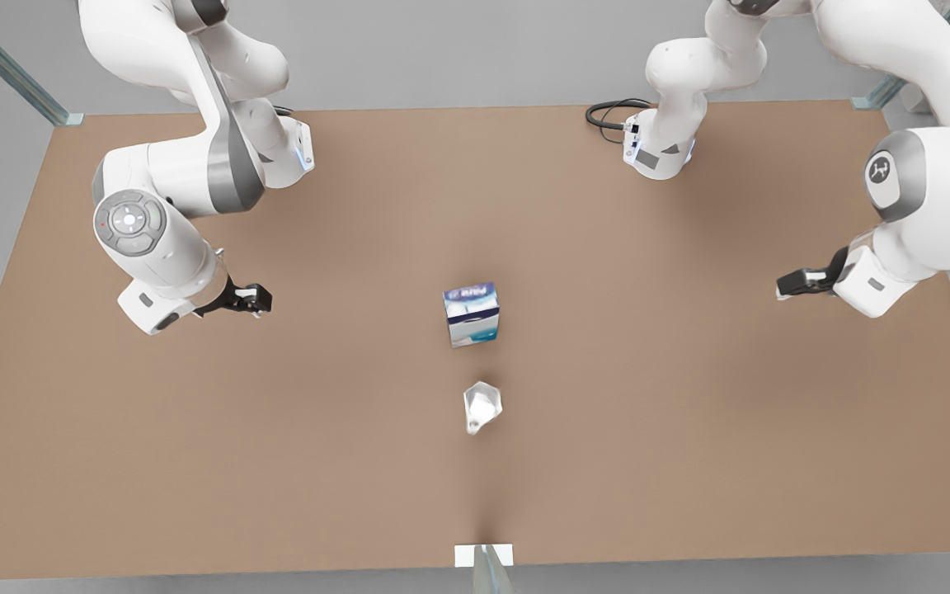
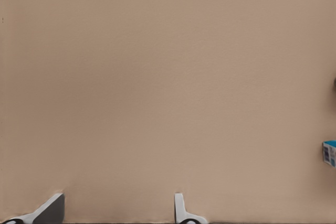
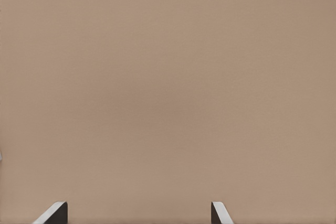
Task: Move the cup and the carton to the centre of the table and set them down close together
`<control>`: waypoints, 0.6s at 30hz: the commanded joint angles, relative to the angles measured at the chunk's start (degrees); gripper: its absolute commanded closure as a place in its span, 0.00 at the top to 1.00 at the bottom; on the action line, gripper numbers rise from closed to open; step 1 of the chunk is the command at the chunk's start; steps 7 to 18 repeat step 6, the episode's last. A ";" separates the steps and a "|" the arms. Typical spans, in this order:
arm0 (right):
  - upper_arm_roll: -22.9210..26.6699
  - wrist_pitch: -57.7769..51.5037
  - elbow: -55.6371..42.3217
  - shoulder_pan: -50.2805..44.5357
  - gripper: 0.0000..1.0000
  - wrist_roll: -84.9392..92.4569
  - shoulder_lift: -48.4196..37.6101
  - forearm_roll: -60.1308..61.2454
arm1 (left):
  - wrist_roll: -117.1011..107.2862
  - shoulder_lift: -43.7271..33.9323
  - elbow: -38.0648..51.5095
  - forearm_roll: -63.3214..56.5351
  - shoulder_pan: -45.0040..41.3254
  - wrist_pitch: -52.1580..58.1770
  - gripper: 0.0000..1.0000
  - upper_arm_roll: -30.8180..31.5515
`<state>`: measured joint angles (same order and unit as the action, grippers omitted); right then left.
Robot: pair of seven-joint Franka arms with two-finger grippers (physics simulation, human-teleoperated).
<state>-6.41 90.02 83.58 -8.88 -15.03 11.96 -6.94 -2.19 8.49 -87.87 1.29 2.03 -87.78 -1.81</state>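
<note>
Mid-table [image 1: 195,462]: carton [image 1: 472,314] near cup [image 1: 482,406].

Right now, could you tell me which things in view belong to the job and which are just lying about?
For the job: the carton, the cup, the table.
Just about: a black cable at the table's far edge, a white bracket at the near edge.

Plain matte brown table [image 1: 656,429] filling the scene, flat grey floor beyond its edges, pale glass-green frame struts [image 1: 5,62] at both far corners, black cable [image 1: 607,111] coiled near the far edge, soft even light
</note>
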 commanded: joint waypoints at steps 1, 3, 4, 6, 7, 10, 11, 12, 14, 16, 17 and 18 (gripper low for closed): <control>0.00 -0.02 0.00 0.00 1.00 0.00 0.00 0.00 | -0.10 0.21 0.07 -3.49 -0.18 0.07 1.00 -0.03; 0.00 -0.02 0.00 -0.09 1.00 0.00 0.00 0.00 | -0.71 0.48 0.77 -3.58 -2.38 0.51 1.00 -0.47; 0.00 -0.02 0.00 -0.09 1.00 0.00 0.00 0.00 | -0.54 0.39 0.69 -3.32 -2.03 0.59 1.00 -0.39; 0.00 -0.02 0.00 -0.17 1.00 0.00 0.00 0.00 | -0.54 0.74 0.77 -3.40 -1.59 1.82 1.00 -0.03; 0.00 -0.02 0.00 -0.17 1.00 0.00 0.00 0.00 | -0.54 0.74 0.77 -3.40 -1.59 1.82 1.00 -0.03; 0.00 -0.02 0.00 -0.17 1.00 0.00 0.00 0.00 | -0.54 0.74 0.77 -3.40 -1.59 1.82 1.00 -0.03; 0.00 -0.02 0.00 -0.17 1.00 0.00 0.00 0.00 | -0.54 0.74 0.77 -3.40 -1.59 1.82 1.00 -0.03; 0.00 -0.02 0.00 -0.17 1.00 0.00 0.00 0.00 | -0.54 0.74 0.77 -3.40 -1.59 1.82 1.00 -0.03; 0.00 -0.02 0.00 -0.17 1.00 0.00 0.00 0.00 | -0.54 0.74 0.77 -3.40 -1.59 1.82 1.00 -0.03; 0.00 -0.02 0.00 -0.17 1.00 0.00 0.00 0.00 | -0.54 0.74 0.77 -3.40 -1.59 1.82 1.00 -0.03; 0.00 -0.02 0.00 -0.17 1.00 0.00 0.00 0.00 | -0.54 0.74 0.77 -3.40 -1.59 1.82 1.00 -0.03; 0.00 -0.02 0.00 -0.17 1.00 0.00 0.00 0.00 | -0.54 0.74 0.77 -3.40 -1.59 1.82 1.00 -0.03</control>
